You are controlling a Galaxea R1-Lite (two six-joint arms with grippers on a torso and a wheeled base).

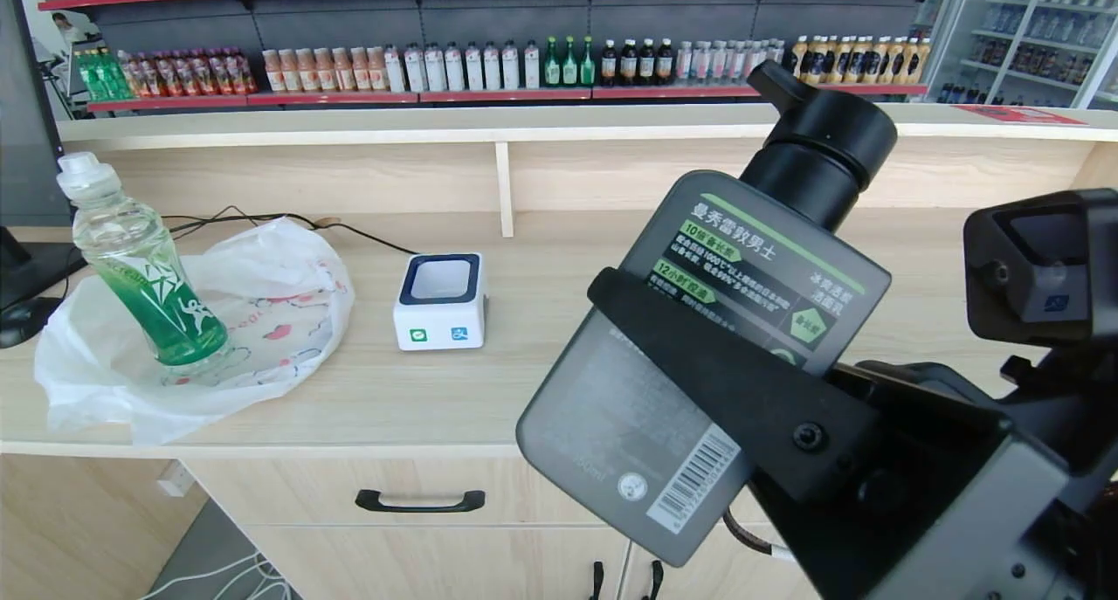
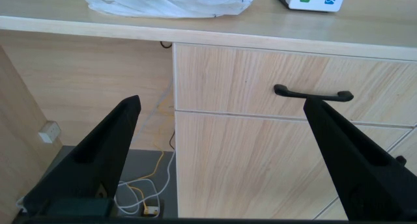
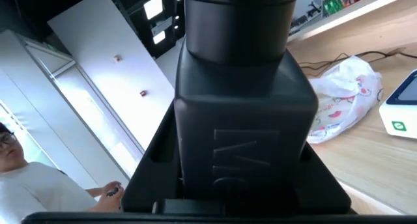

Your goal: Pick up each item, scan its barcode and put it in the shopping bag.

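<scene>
The right end effector (image 1: pixel 631 313) is matte black with a screw (image 1: pixel 809 435), grey housing (image 1: pixel 978 513), blue-marked camera block (image 1: pixel 1039 268) and thin cable (image 1: pixel 744 535); the left end effector (image 2: pixel 221 103) has tapering black fingers (image 2: pixel 104 159).

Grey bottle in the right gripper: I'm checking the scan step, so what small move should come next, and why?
Probably swing the grey bottle left over the scanner and roll it so its barcode faces down. The right gripper holds it raised to the scanner's right, barcode facing up toward the head camera, while the scanner's window faces up.
</scene>
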